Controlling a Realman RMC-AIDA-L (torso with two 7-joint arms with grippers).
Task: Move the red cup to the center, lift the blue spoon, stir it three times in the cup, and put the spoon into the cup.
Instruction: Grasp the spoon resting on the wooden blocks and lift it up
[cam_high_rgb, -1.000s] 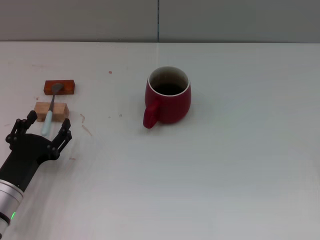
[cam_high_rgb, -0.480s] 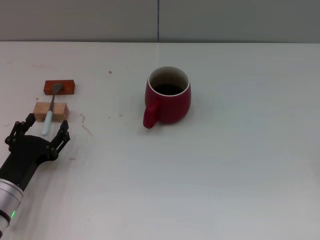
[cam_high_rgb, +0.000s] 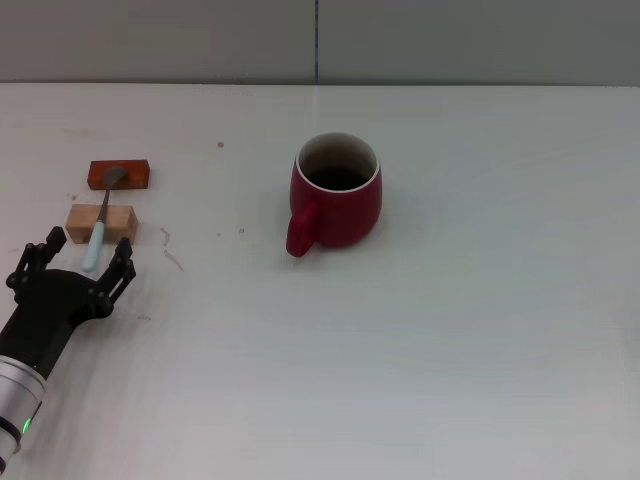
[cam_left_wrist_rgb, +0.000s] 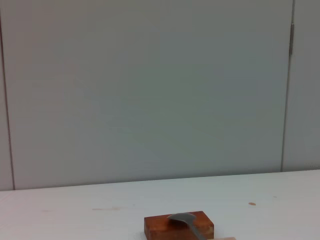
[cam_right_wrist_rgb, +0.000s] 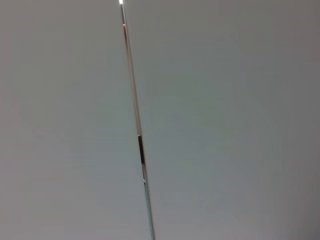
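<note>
The red cup (cam_high_rgb: 337, 193) stands upright near the table's middle, its handle (cam_high_rgb: 300, 231) turned toward the front left. At the far left the blue spoon (cam_high_rgb: 99, 222) lies across two blocks, its grey bowl (cam_left_wrist_rgb: 187, 221) on the red-orange block (cam_high_rgb: 118, 175) and its pale handle over the tan wooden block (cam_high_rgb: 101, 222). My left gripper (cam_high_rgb: 78, 260) is open just in front of the spoon's handle end, fingertips to either side of it, nothing held. The right gripper is out of view.
The white table (cam_high_rgb: 450, 330) has small marks near the blocks. A grey wall (cam_left_wrist_rgb: 150, 90) runs behind the table's far edge. The right wrist view shows only that wall and a thin vertical seam (cam_right_wrist_rgb: 134, 120).
My left gripper has drifted slightly left and back toward me, its fingers as far apart as before. The cup, spoon and blocks have not moved.
</note>
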